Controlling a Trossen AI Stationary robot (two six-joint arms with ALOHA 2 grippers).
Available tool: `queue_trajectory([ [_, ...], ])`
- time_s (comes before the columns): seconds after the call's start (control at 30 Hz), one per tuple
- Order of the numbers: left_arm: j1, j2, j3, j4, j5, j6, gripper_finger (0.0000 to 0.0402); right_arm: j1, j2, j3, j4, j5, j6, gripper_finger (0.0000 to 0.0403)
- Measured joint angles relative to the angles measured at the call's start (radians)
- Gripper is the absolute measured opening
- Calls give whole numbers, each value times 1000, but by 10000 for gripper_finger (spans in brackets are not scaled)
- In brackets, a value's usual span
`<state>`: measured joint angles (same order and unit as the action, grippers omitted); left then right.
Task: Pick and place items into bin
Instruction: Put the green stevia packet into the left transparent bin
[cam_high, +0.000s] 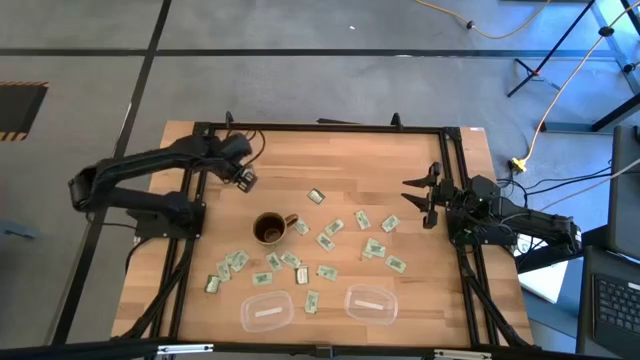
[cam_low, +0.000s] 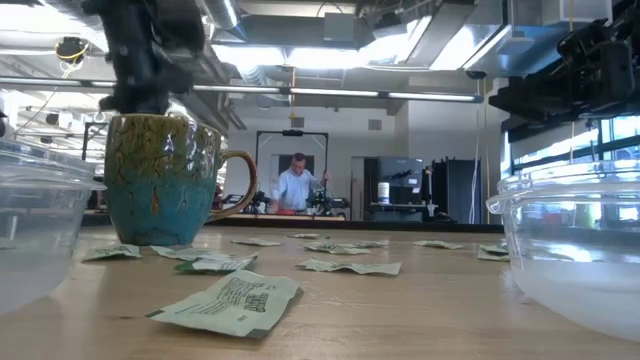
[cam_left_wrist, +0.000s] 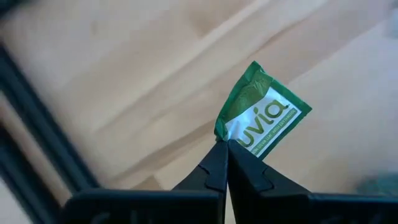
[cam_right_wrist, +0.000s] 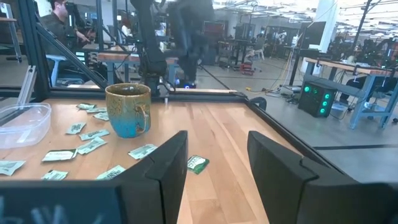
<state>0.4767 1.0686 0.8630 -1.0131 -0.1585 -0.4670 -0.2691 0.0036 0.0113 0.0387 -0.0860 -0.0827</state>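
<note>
Several small green and white packets (cam_high: 325, 240) lie flat on the wooden table around a brown and teal mug (cam_high: 270, 228); in the low view they show around (cam_low: 232, 302). My left gripper (cam_high: 245, 180) hovers toward the far left of the mug, shut on one packet (cam_left_wrist: 262, 115). My right gripper (cam_high: 425, 205) waits open at the table's right side, above the wood, with a loose packet (cam_right_wrist: 198, 163) ahead of its fingers. Two clear plastic bins (cam_high: 268, 311) (cam_high: 370, 303) stand by the near edge. My left gripper (cam_left_wrist: 227, 144) pinches the packet between its two fingertips at one crumpled green corner (cam_left_wrist: 229, 132). The rest of the packet sticks out beyond the fingertips, tilted, its white printed face showing. It looks lifted off the table, which lies blurred behind it.
The mug (cam_low: 165, 180) stands upright near the table's middle, among the packets. The clear bins (cam_low: 30, 225) (cam_low: 580, 250) sit left and right at the near edge. A black frame rail (cam_high: 320, 128) runs round the table. A person (cam_low: 297, 185) is in the room beyond.
</note>
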Motion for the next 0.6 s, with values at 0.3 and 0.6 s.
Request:
queue_trajectory([
  [0.3, -200, -149, 52, 133, 125, 126, 2, 0, 0, 0, -7, 0, 1, 171],
  [0.6, -493, -113, 52, 433, 290, 243, 2, 0, 0, 0, -7, 6, -1, 171],
])
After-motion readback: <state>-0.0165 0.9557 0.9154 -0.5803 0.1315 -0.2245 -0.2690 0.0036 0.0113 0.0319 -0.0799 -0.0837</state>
